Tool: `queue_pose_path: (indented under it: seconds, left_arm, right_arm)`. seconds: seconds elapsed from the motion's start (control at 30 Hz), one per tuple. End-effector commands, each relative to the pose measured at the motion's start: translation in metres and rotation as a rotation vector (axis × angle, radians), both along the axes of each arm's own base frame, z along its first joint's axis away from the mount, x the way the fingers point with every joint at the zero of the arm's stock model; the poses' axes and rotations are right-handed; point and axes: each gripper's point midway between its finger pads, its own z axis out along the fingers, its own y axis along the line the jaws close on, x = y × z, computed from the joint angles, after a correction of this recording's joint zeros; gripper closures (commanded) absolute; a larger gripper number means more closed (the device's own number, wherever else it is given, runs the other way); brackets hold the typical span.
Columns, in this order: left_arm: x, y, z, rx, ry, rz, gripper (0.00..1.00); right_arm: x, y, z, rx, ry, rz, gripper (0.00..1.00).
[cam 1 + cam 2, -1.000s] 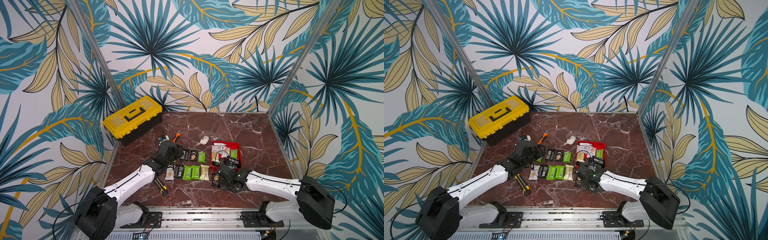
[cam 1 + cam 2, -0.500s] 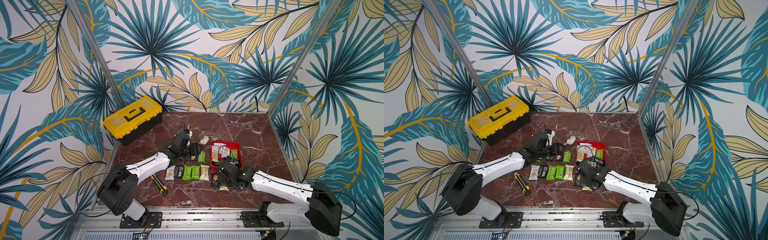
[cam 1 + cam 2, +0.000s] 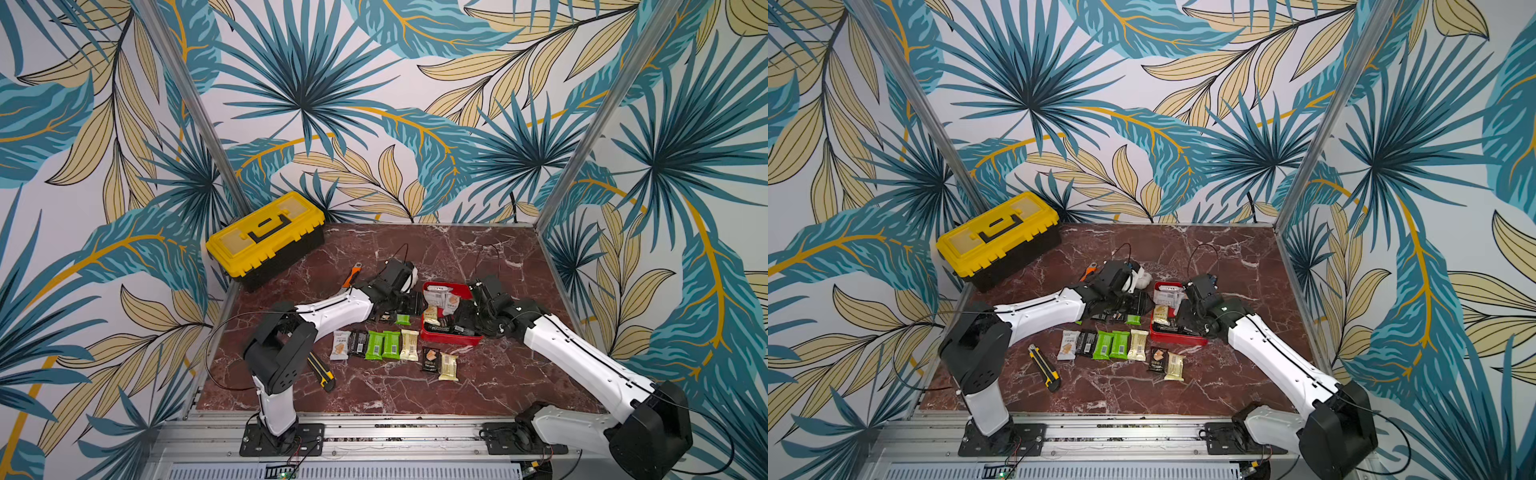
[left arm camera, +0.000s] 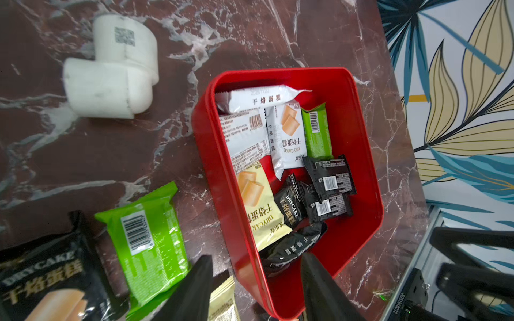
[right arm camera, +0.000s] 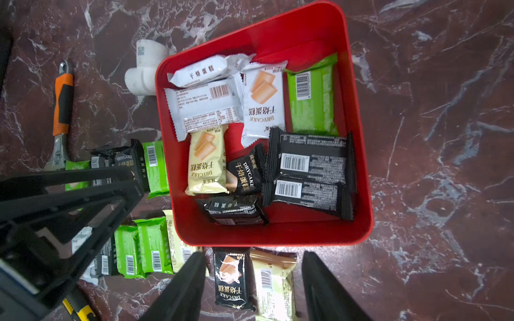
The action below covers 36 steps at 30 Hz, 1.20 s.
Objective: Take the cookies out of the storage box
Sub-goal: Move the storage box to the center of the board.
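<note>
Robot is emptying the storage box (image 3: 451, 338), approx. half done by my estimate.
Marble surface (image 3: 457, 386) is carrying it centre-right. Left gripper (image 4: 256, 257) jaws are standing apart astride its wall; right gripper (image 5: 253, 254) jaws apart, empty, at its edge. Cookies (image 5: 207, 162) are lying inside, others in rows beside it. Next: lowering onto one, closing.

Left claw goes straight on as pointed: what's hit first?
Probably the black cookie packet lying in the red storage box nearest the left claw; the box wall sits between its open jaws, so depth is uncertain.
</note>
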Motion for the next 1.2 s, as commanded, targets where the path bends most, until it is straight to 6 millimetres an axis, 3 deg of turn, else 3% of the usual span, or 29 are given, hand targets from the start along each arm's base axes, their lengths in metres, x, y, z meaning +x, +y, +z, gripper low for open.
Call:
queue_pose_path:
  seconds: [0.0,0.6,1.17]
  left_arm:
    - [0.000,-0.002,-0.004,0.062,0.010,-0.035,0.51]
    - [0.028,-0.013,-0.017,0.124,-0.023,-0.030,0.81]
    - [0.055,-0.018,-0.016,0.201,-0.085,-0.026,0.90]
  right_arm:
    - [-0.005,-0.003,-0.005,-0.003,0.044,0.015,0.40]
    - [-0.002,-0.013,-0.001,0.020,0.040,-0.026,0.40]
    - [0.003,-0.021,0.010,0.033,0.039,-0.030,0.40]
